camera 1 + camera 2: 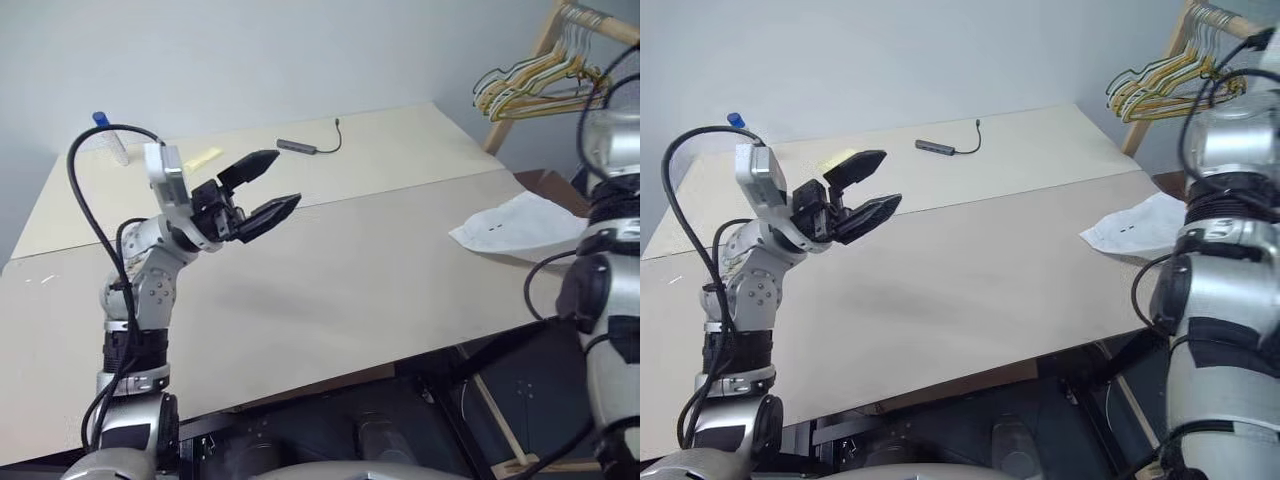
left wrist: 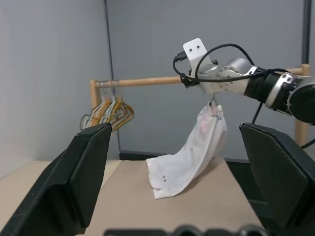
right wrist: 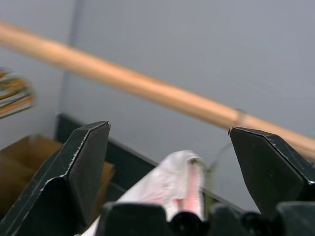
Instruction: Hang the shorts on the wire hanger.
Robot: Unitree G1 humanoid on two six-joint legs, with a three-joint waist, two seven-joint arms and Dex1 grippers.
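The white shorts (image 2: 197, 147) hang by the waistband from just under my right wrist, and their lower end trails onto the table's right edge (image 1: 520, 228). In the right wrist view my right gripper (image 3: 168, 127) stands wide open, with the bunched waistband (image 3: 172, 184), pink-tinged, low between the jaws and not pinched. A thin dark wire (image 3: 219, 156) beside the fabric rises toward the wooden rod; I cannot tell if it is the wire hanger. My left gripper (image 1: 288, 178) is open and empty above the table's left half, pointing at the shorts.
A bunch of yellow and tan hangers (image 1: 530, 88) hangs on the wooden rod (image 2: 147, 81) at the far right. On the beige table (image 1: 350, 290) lie a dark adapter with cable (image 1: 298, 147), a yellow note (image 1: 203, 157) and a blue-capped item (image 1: 100, 121).
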